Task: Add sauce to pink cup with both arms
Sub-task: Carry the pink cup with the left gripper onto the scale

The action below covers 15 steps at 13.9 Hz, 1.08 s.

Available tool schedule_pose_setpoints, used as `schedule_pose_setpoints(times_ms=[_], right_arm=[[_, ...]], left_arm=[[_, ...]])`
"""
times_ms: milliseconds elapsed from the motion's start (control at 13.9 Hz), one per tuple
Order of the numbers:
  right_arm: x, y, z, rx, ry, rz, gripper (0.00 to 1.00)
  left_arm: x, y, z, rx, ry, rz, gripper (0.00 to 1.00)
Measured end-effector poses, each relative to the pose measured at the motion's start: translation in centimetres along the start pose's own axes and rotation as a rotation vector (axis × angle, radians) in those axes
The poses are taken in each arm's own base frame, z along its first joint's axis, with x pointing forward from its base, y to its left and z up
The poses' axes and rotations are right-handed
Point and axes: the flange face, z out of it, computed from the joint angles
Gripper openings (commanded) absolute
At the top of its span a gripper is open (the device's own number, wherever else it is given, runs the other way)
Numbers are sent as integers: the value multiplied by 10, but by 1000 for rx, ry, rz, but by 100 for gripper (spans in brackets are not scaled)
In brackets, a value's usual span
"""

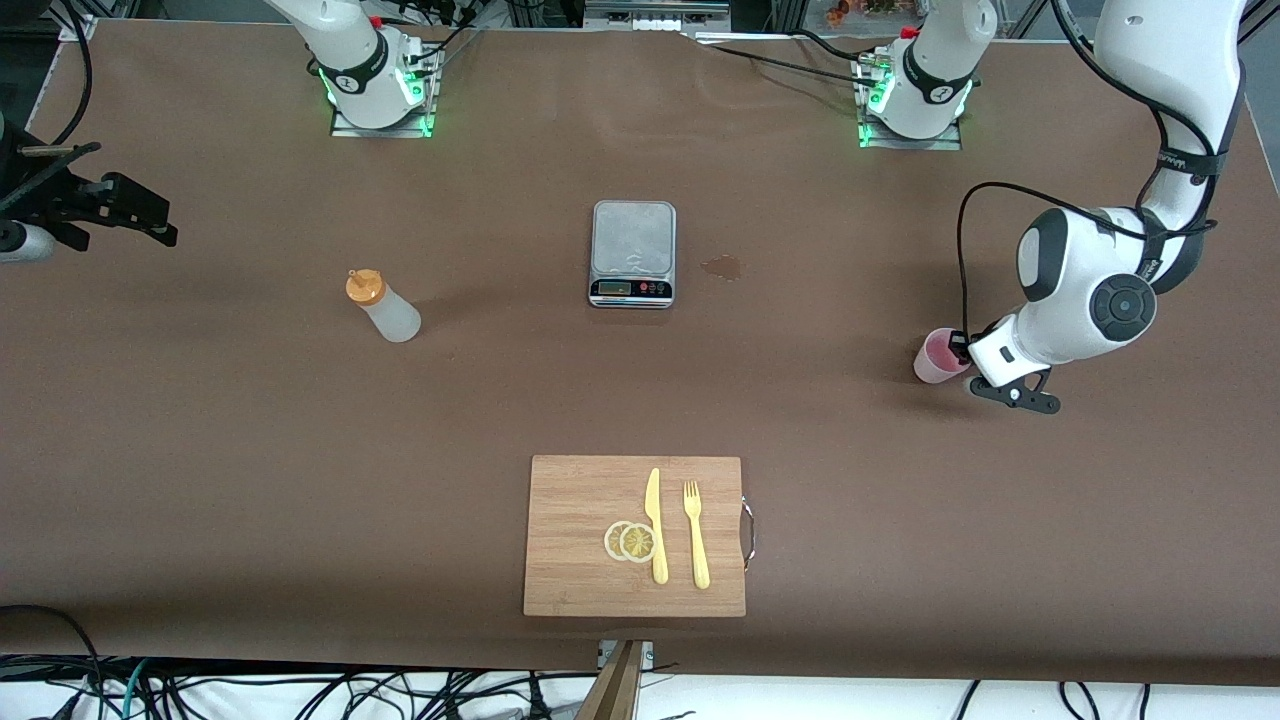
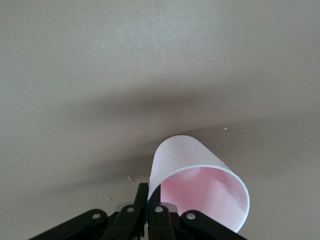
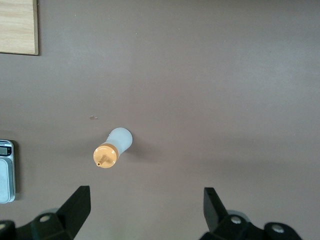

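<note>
The left gripper [image 2: 148,212] was clamped on the rim of the pink cup [image 1: 935,358] at the right middle of the front view, its fingertips visible there beside the wrist. The right gripper [image 3: 142,207] hung with its fingers wide apart and empty, near that view's left edge. The sauce bottle [image 1: 383,306] stood on the worktop [image 1: 250,450] left of centre, well apart from both grippers.

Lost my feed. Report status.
Left hand shut on pink cup rim. Right hand open above sauce bottle, untouched. Nothing in the way.
</note>
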Motion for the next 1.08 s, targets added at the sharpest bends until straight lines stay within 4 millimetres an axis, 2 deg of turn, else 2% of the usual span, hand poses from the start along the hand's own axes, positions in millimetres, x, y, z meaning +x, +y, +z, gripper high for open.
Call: schedule_pose_setpoints(times_ms=[72, 216, 288, 432, 576, 792, 936, 1080], right_arm=[[0, 0, 0, 0, 0, -1, 100], [0, -1, 0, 0, 0, -1, 100], [0, -1, 0, 0, 0, -1, 100], [0, -1, 0, 0, 0, -1, 100], [0, -1, 0, 0, -1, -1, 100], [0, -1, 0, 0, 0, -2, 100], [1, -1, 2, 0, -3, -2, 100], [3, -2, 6, 0, -11, -3, 100]], left_arm=[[5, 9, -14, -9, -27, 12, 0], [17, 44, -51, -27, -76, 14, 0], [23, 71, -69, -46, -82, 0, 0], [27, 140, -93, -102, -78, -60, 0], [21, 216, -100, -147, -93, -134, 0], [-1, 325, -106, -170, -99, -244, 0], [-26, 398, -99, -170, -100, -307, 0], [-60, 465, -79, -160, -96, -331, 0]])
